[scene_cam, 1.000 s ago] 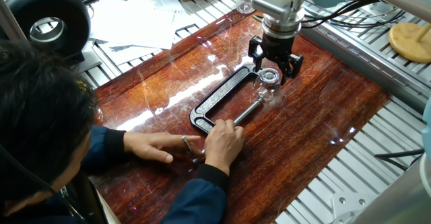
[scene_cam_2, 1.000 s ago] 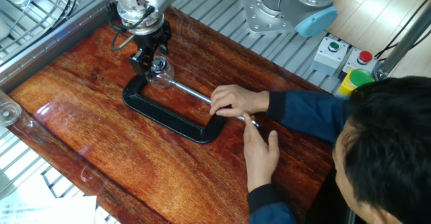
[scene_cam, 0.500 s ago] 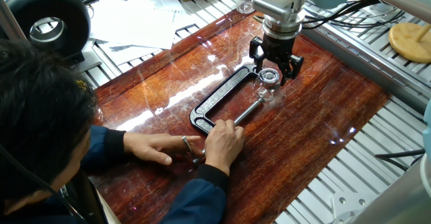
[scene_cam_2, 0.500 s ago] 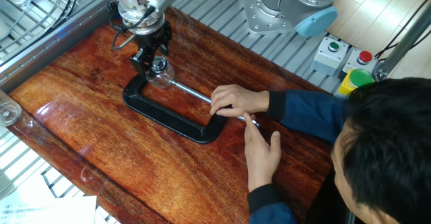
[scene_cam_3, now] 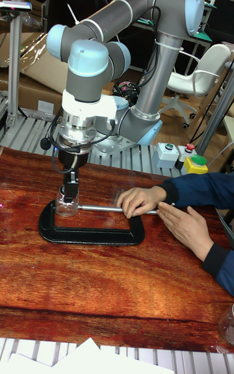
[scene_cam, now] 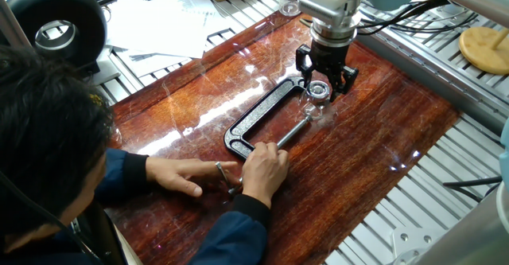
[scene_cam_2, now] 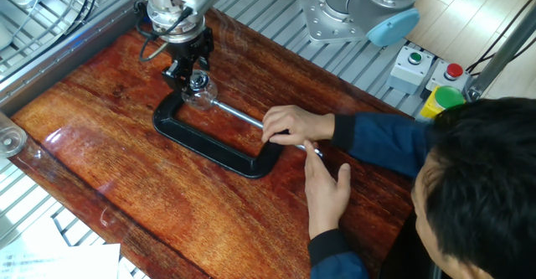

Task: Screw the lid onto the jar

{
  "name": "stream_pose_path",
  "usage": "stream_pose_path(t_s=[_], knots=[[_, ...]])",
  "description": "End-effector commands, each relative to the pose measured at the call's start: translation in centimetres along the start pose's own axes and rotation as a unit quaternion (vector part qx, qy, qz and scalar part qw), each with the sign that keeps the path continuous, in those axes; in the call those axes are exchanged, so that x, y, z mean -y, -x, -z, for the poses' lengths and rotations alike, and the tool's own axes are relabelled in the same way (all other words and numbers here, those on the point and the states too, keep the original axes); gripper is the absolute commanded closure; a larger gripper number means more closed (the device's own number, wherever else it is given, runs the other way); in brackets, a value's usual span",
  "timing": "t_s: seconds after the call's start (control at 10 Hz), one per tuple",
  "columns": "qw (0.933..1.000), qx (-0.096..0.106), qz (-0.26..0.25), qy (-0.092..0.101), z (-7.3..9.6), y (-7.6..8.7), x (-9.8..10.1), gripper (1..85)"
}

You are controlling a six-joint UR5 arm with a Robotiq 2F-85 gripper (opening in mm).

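At the far end of the black C-clamp (scene_cam: 266,120) I have the claw (scene_cam: 324,80) straight down over the jar (scene_cam: 315,104), a small squat clear glass one pinned between the clamp's jaw and the tip of its screw rod (scene_cam_2: 239,116). From one fixed view I can see the lid (scene_cam: 318,89), a small silvery round cap, sitting on the jar's mouth with the black claw fingers (scene_cam: 303,61) standing close on either side of it. They look closed onto the lid, or very nearly so, but I cannot tell for certain that they are gripping it; in the other fixed view and the tall one the claw body hides the contact. A person in a dark blue sleeve has one hand (scene_cam_2: 295,126) on the rod near the handle end and the other hand (scene_cam_2: 327,191) flat on the glossy wooden surface (scene_cam: 374,130) just beside it, steadying the clamp as I read it. My judgement: placing the lid on the jar is done and I am in the turning stage. How many threads have caught I cannot see, so seating it fully, letting go and lifting clear are left.
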State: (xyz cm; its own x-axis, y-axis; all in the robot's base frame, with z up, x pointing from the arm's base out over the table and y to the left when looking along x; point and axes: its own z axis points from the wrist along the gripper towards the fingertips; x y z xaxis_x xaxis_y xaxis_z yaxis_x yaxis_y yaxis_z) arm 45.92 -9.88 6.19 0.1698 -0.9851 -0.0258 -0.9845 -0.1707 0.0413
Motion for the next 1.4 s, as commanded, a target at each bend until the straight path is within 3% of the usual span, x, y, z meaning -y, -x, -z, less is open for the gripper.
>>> stream_pose_path(t_s=[0.0, 0.9, 1.3], knots=[[1.0000, 0.006, -0.006, -0.003, 0.12, 0.25, 0.12, 25.0], [0.9997, 0.007, -0.024, -0.003, 0.12, 0.29, 0.12, 30.7], [0.9983, 0.010, -0.057, 0.000, 0.12, 0.40, 0.01, 35.7]])
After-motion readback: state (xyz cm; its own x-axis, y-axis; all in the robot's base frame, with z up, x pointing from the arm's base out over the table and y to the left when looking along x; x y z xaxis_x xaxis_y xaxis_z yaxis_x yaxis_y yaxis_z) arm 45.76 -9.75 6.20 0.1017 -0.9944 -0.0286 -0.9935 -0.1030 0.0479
